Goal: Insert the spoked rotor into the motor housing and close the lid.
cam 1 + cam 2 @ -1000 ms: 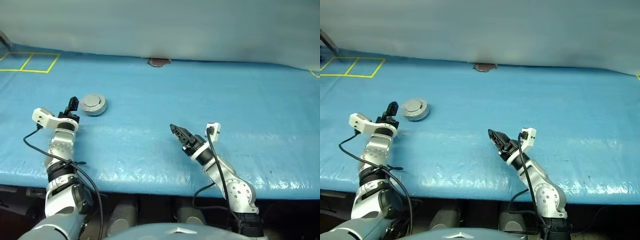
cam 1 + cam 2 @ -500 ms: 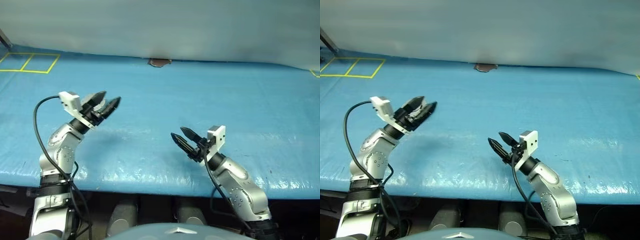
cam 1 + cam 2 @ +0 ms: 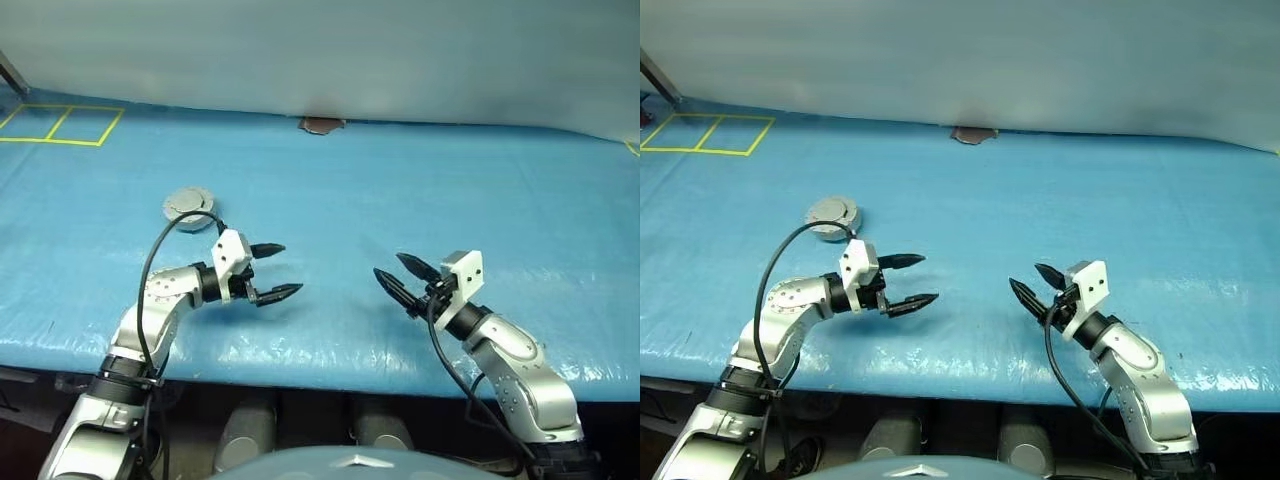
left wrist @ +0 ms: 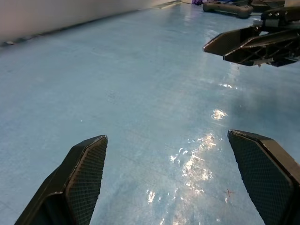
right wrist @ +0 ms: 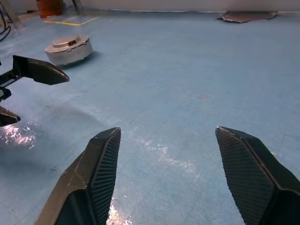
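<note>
My left gripper hangs over the blue surface with its two black fingers spread wide and nothing between them; it points across toward my other arm. My right gripper faces it from the opposite side, its fingers also standing well apart and empty, tips aimed back toward the left one. The two grippers are near each other but not touching, with a bare strip of the blue sheet between them.

In the left wrist view I see my own mesh-textured pads low in the frame, far apart, and the right gripper's dark fingers beyond them over shiny blue sheet. In the right wrist view the ribbed pads stand apart too, but less wide.

Taking the left gripper as my landmark: the motor housing, with its grey lid down on top of it, sits on the surface just beyond and to the outer side of that gripper, close to its wrist cable but clear of the fingers. I cannot tell whether the rotor is inside. Far beyond the left gripper, at the back edge of the surface, lies a small brown patch. Well off to the left, near the far corner, yellow tape lines mark out squares.
</note>
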